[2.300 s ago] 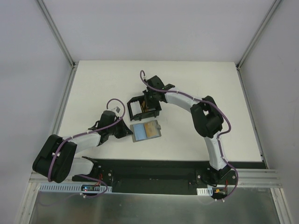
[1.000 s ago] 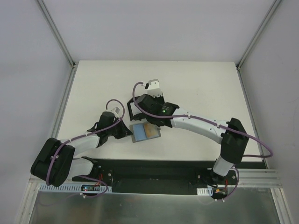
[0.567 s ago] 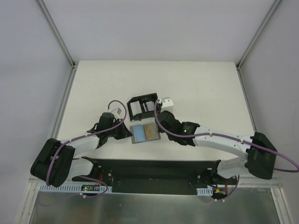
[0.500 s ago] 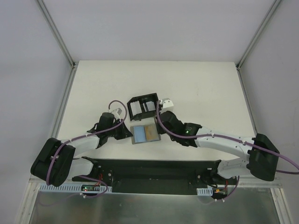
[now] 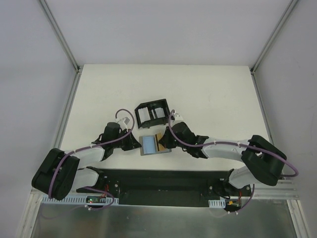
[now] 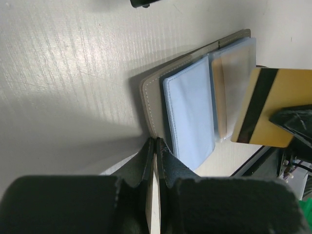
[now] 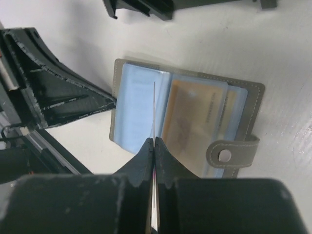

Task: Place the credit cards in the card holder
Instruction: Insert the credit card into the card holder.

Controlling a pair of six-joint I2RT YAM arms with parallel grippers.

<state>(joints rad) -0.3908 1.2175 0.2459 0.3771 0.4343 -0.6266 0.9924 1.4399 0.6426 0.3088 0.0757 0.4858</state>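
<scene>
Gold-yellow and black-striped, the credit card (image 6: 261, 107) is pinched edge-down in the right gripper (image 7: 153, 142) over the open card holder (image 7: 246, 105), whose left edge the left gripper (image 6: 154, 145) clamps, so insertion looks in hand and next calls for sliding that edge into a pale blue sleeve (image 6: 190, 112).
</scene>
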